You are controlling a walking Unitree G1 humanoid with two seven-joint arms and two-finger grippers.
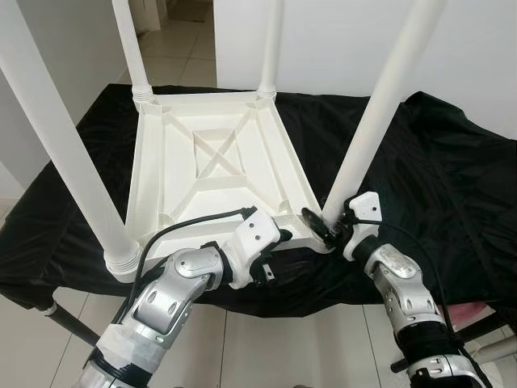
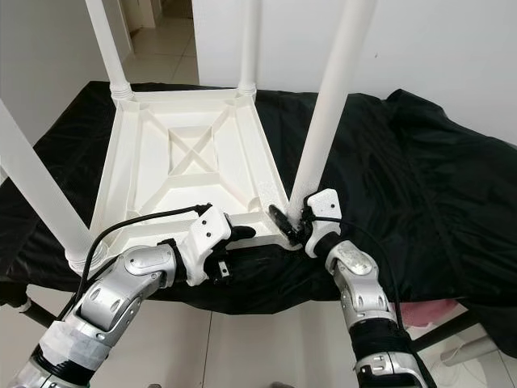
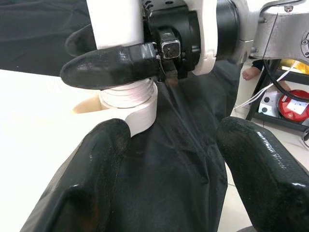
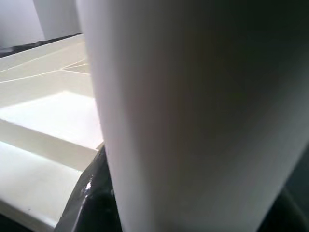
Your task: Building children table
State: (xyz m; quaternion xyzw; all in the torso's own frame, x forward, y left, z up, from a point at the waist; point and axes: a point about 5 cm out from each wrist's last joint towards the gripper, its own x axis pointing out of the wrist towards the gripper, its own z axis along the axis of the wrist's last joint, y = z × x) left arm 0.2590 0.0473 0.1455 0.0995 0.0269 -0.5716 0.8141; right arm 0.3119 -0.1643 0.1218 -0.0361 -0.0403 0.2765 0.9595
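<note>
Black-draped surface [image 1: 452, 162] carrying the inverted children table [image 1: 218, 162], all four legs standing.

Near-right leg [image 1: 380, 113] is clamped at its base by the right end effector [image 1: 327, 229]; the left end effector [image 3: 169, 159] is held apart beside the corner. Seating judged underway; firm twisting is likely needed. Socket engagement is hidden.

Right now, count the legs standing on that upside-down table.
4. Near left corner; far left corner; far right corner; near right corner, which the right gripper clasps at its base. None seem hidden.
</note>
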